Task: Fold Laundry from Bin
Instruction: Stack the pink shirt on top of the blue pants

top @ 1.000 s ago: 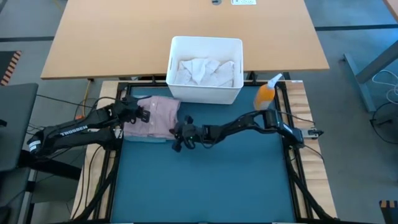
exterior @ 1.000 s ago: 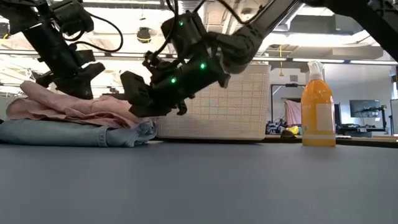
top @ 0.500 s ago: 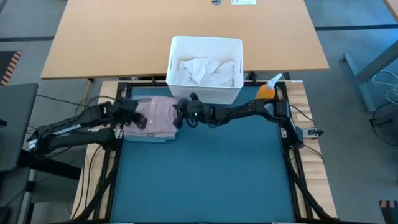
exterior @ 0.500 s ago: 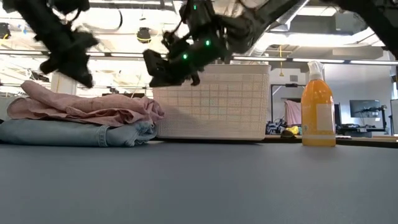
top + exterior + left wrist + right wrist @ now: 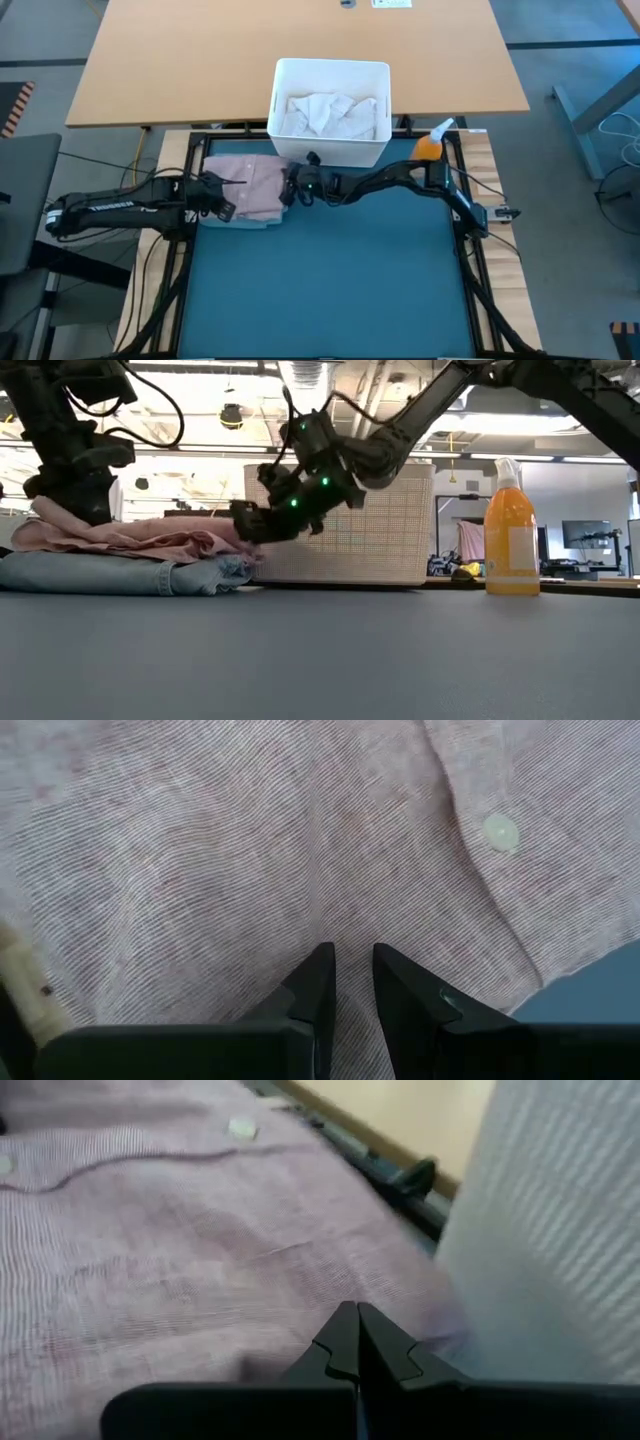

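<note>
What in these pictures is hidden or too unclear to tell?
- High view: the jeans lie almost wholly under the pink shirt.
- Low view: the bin's contents are hidden behind its wall.
- High view: what kind of white cloth lies in the bin, too crumpled.
- Low view: spray bottle label, too small.

Even, bright overhead light; shadows on the worktop [image 5: 330, 280] are soft and faint. In the low view, ceiling lamps [image 5: 232, 412] glare and the arms stand backlit, nearly silhouetted. The right wrist view is blurred in part; the left wrist view resolves the shirt [image 5: 250, 850] weave sharply.
</note>
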`<state>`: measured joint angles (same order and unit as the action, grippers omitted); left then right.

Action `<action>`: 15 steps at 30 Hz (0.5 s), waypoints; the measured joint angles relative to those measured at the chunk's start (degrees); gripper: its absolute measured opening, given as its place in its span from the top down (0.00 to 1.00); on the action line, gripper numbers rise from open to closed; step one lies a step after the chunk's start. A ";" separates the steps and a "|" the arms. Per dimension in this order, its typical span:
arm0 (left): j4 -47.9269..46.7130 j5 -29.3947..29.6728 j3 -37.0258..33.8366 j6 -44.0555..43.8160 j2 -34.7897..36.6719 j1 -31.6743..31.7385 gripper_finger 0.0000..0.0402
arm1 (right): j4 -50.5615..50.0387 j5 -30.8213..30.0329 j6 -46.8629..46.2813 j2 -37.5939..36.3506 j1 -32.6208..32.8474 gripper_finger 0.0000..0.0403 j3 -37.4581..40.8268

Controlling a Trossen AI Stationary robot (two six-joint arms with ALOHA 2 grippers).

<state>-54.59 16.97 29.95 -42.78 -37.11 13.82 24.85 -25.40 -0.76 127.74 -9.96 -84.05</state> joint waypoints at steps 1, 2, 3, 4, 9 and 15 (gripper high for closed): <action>-0.55 0.28 0.17 -0.02 -0.02 0.00 0.85 | -0.70 -0.96 0.76 -0.58 -0.11 0.96 -0.09; -0.62 0.37 0.35 -0.02 0.00 0.00 0.85 | -2.34 -1.67 1.39 -1.44 -0.13 0.96 -0.09; -0.67 0.43 0.80 -0.03 0.03 0.00 0.85 | -3.31 -2.12 1.99 -2.21 -0.08 0.96 -0.07; -0.67 0.65 1.29 -0.02 0.03 0.00 0.85 | -3.40 -2.11 2.43 -2.82 0.14 0.96 -0.07; -0.56 3.68 4.28 1.79 0.03 0.00 0.85 | -3.67 -0.72 6.54 -8.21 2.82 0.96 -0.06; -1.92 4.83 5.66 2.87 0.03 0.00 0.85 | -5.26 2.42 4.73 -8.90 8.30 0.96 -0.10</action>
<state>-56.51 21.81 35.62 -39.92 -37.08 13.82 19.58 -22.98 3.98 118.84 -1.66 -84.14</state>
